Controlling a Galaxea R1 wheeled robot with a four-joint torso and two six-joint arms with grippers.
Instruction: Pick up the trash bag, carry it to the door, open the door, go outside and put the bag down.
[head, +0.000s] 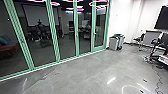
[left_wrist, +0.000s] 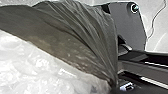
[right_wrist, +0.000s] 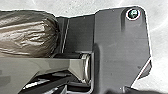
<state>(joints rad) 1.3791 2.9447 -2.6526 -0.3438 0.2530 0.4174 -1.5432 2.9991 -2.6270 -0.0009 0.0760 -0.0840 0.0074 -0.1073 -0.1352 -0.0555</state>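
In the left wrist view the dark, thin trash bag (left_wrist: 75, 32) hangs in long folds that draw together at my left gripper (left_wrist: 112, 87), which is shut on it. A bright white crinkled surface borders the bag's dark part. The right wrist view has the bag (right_wrist: 30, 35) bulging beside the robot's dark base plate; whether my right gripper touches it, I cannot tell. In the head view a green-framed glass door (head: 100, 27) with a small handle stands at the right end of the glass wall, closed as far as I can see.
Green-framed glass panels (head: 66, 30) run along the left. Grey bins (head: 114, 43) stand by the white wall just right of the door. Farther right are chairs (head: 150, 37), a dark wall screen (head: 162, 18) and a desk edge, with a black cable (head: 158, 80) on the grey floor.
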